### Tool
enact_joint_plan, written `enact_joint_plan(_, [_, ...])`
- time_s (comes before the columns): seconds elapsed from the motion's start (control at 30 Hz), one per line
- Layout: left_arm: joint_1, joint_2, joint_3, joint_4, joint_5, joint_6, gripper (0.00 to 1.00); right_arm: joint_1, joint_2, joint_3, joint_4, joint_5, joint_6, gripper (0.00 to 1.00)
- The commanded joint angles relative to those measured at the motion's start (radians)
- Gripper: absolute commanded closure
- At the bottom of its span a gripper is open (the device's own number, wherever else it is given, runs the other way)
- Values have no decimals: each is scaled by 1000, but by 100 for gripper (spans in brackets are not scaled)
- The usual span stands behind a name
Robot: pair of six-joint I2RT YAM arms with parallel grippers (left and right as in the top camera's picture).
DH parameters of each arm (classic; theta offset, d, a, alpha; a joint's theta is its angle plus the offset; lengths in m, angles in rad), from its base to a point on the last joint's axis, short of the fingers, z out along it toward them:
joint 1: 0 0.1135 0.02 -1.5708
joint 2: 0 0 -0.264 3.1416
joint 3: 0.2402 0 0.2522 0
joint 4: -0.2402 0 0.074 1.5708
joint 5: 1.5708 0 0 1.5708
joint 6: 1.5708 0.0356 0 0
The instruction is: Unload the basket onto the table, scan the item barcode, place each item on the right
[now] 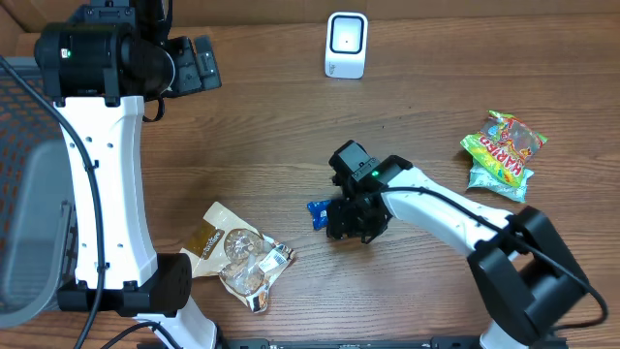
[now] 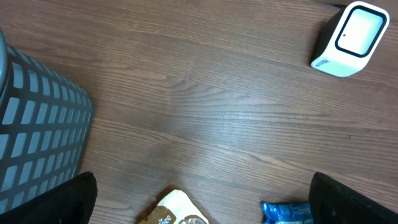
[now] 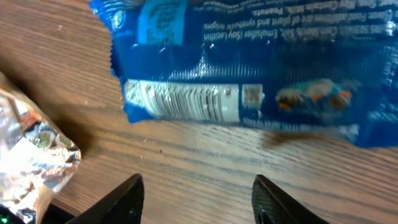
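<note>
one blue packet (image 3: pixel 267 56) on the desk (image 1: pixel 271 126), not yet taken up
right gripper (image 3: pixel 198 190) hovers about half open with nothing between its fingers. the packet lies just beyond them, its barcode (image 3: pixel 180 99) turned up, so this looks like lining up for a grasp. the white scanner (image 1: pixel 346 45) stands well apart, at the far side. left gripper (image 2: pixel 205 202) hangs wide open and empty, kept out of the way.

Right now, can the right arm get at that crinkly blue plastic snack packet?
Probably yes. The right gripper is open just short of the blue plastic snack packet, nothing between; the shiny foil bag lies off to one side.
</note>
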Motion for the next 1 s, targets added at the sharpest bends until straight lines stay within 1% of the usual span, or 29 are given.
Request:
enact_joint_plan(0.0, [-13,5,7,2,-8,-13,0,-28,64,55,-11,-47,37,43])
enact_joint_plan(0.1, [-13,5,7,2,-8,-13,0,-67,109,91,12,-111,34,45])
enact_joint_plan(0.13, [-13,5,7,2,-8,-13,0,-74,112,96,31,-123,34,47])
enact_joint_plan(0.27, [-13,5,7,2,-8,-13,0,-87,112,105,161,-134,73,48])
enact_joint_plan(0.4, [-13,5,7,2,-8,-13,0,-87,112,105,307,-51,138,48])
enact_joint_plan(0.5, [-13,5,7,2,-8,-13,0,-93,111,106,385,33,143,48])
enact_joint_plan(0.63, [-13,5,7,2,-8,-13,0,-138,110,151,383,36,125,48])
enact_joint_plan(0.7, [-13,5,7,2,-8,-13,1,-170,105,201,336,-11,54,48])
enact_joint_plan(0.77, [-13,5,7,2,-8,-13,0,-209,93,271,231,-60,-50,41])
enact_joint_plan(0.8, [-13,5,7,2,-8,-13,0,-230,85,315,154,-65,-103,34])
enact_joint_plan(0.83, [-13,5,7,2,-8,-13,1,-246,80,349,95,-66,-153,25])
enact_joint_plan(0.9, [-13,5,7,2,-8,-13,0,-278,72,417,-28,-66,-296,2])
enact_joint_plan(0.97, [-13,5,7,2,-8,-13,0,-299,71,456,-136,-65,-496,0])
